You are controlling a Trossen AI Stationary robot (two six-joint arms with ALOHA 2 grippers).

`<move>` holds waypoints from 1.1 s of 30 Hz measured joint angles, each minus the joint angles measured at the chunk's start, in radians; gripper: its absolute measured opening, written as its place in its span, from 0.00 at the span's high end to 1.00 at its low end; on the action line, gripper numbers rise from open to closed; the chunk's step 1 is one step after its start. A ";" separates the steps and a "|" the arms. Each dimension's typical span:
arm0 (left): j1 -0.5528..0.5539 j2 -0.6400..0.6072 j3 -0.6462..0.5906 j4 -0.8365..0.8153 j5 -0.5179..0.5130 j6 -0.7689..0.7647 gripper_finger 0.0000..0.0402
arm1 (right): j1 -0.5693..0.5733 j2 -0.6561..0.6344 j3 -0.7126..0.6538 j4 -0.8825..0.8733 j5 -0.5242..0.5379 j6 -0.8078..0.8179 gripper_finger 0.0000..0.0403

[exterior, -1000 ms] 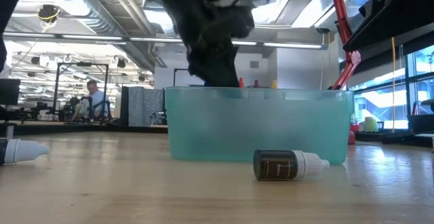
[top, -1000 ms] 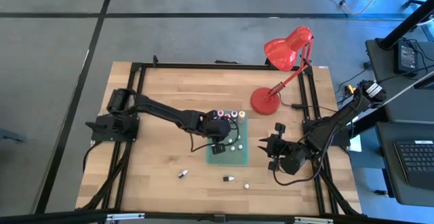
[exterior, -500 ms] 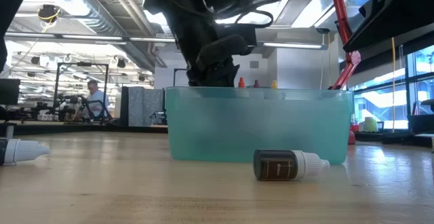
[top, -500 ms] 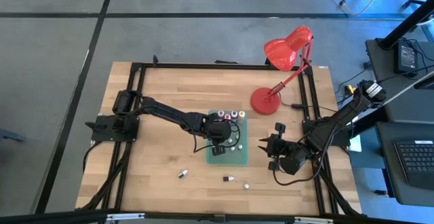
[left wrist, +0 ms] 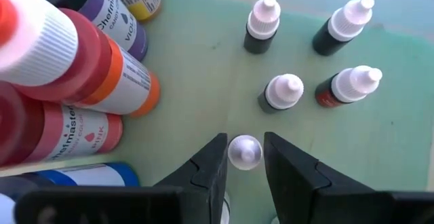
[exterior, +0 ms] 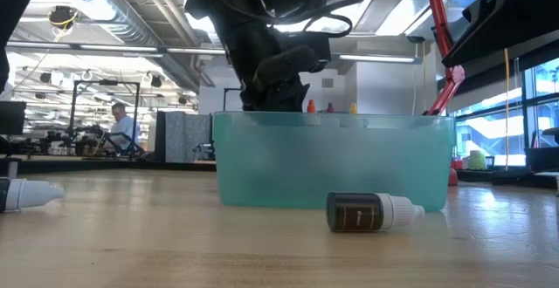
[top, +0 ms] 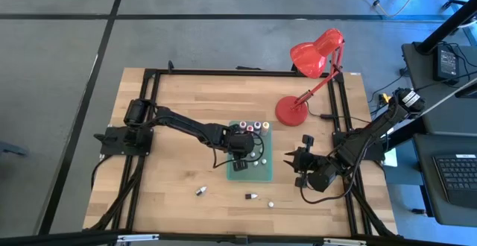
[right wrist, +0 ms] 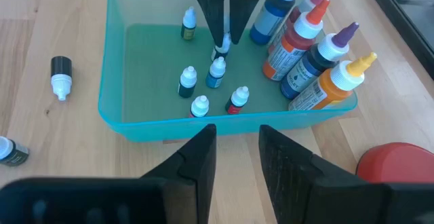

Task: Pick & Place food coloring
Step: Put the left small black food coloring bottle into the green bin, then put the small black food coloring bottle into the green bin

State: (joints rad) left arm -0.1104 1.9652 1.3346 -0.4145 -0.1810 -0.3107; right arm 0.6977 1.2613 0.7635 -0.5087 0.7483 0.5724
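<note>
The food coloring is a set of tiny bottles with white caps. Several stand upright in the teal bin (top: 250, 177), also seen in the left wrist view (left wrist: 281, 93) and right wrist view (right wrist: 188, 81). Three more lie on the table near the near edge (top: 200, 191) (top: 251, 197) (top: 271, 203); one dark bottle lies in front of the bin (exterior: 374, 211). My left gripper (left wrist: 245, 157) reaches down into the bin and is part open around one tiny bottle (right wrist: 222, 49). My right gripper (right wrist: 237, 149) waits open to the right of the bin (top: 292, 160). My left gripper has the tiny bottle's white cap (left wrist: 244, 149) between its two fingers (right wrist: 215, 20), not pinched. They come from above, pointing down into the bin. The bottle is upright below the fingertips; whether its base rests on the bin floor, I cannot tell.
Larger squeeze bottles (right wrist: 305, 47) stand in a row along the bin's far side (top: 253, 125), close beside my left gripper (left wrist: 68, 68). A red desk lamp (top: 309, 82) stands at the far right, its base (right wrist: 397, 166) near my right gripper. Bare wood lies left of the bin.
About a second ago my left arm shifted a little over the bin; for the last half second it has kept still. The bottles on the table have not moved.
</note>
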 joint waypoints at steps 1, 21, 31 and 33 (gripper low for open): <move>0.000 0.000 0.000 0.000 0.000 0.000 0.77 | 0.000 0.000 0.000 0.000 0.000 0.000 0.71; -0.120 -0.245 -0.021 0.060 -0.125 0.098 0.78 | 0.000 0.000 0.000 0.149 -0.272 -0.079 0.71; -0.229 -0.399 -0.541 0.942 0.227 0.226 0.78 | 0.008 0.011 0.008 0.345 -0.328 -0.235 0.62; -0.245 -0.422 -0.623 1.078 0.282 0.252 0.78 | 0.006 0.011 0.025 0.382 -0.330 -0.210 0.56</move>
State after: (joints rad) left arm -0.3557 1.5436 0.7116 0.6633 0.1013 -0.0589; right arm 0.7038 1.2720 0.7890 -0.1263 0.4186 0.3629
